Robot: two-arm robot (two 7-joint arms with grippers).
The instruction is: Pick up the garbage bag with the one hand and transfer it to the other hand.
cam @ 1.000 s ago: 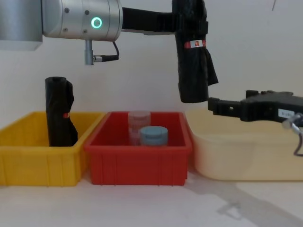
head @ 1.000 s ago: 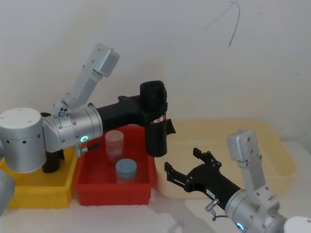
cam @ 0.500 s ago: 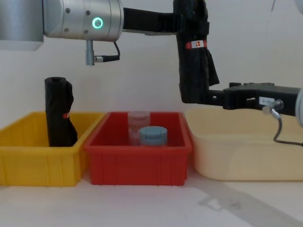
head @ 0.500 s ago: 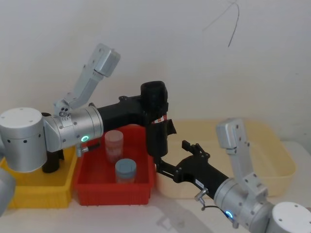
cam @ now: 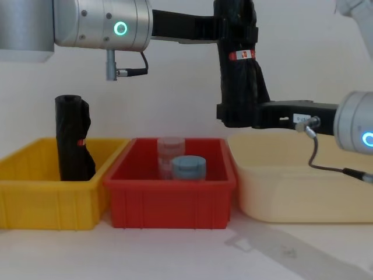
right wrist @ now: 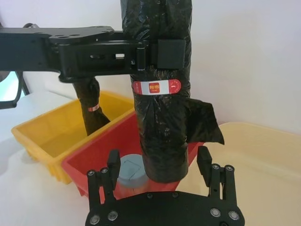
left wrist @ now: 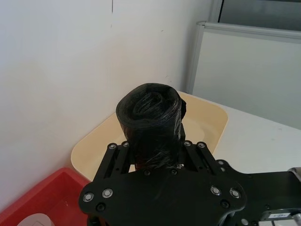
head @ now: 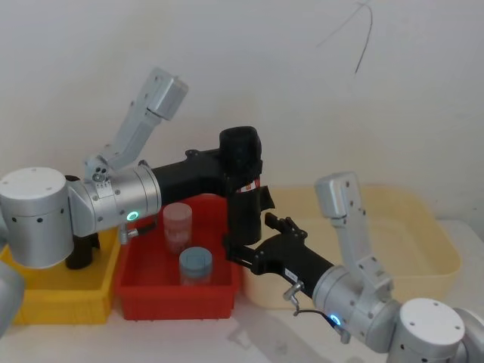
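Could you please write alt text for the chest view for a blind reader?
The left gripper holds the garbage bag upright aloft near its top, while the right gripper, open, reaches in from the right around the bag's lower end. Below stand a yellow bin, a red bin and a cream tub.

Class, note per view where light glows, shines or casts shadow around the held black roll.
Chest view: green ring glows upper left, blue ring at the right edge; faint shadow on the table. Right wrist view: garbage bag shows creased sheen, clamped by the left gripper, right gripper open astride its lower end.
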